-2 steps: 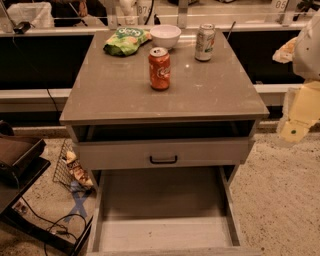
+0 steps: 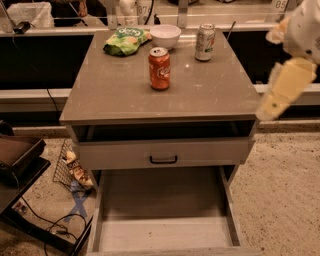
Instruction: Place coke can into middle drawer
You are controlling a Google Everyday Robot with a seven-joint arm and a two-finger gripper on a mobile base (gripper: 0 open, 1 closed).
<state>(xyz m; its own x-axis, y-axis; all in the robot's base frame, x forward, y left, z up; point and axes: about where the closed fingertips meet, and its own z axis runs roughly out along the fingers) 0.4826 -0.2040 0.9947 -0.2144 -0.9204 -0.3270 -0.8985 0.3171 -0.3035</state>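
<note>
Pincer (image 2: pixel 282 90), blurred, hovers off the counter's (image 2: pixel 115 95) right edge; it is open. Coke can (image 2: pixel 159 68) stands upright mid-counter. Middle drawer (image 2: pixel 162 235) lies pulled out below the counter.

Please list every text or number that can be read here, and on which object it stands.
"05", it seems: on the pale tag, top right edge.
White script on the coke can: blurred.
Print on the green bag and the pale can: unreadable.
On the claw, right of the cabinet: none.
</note>
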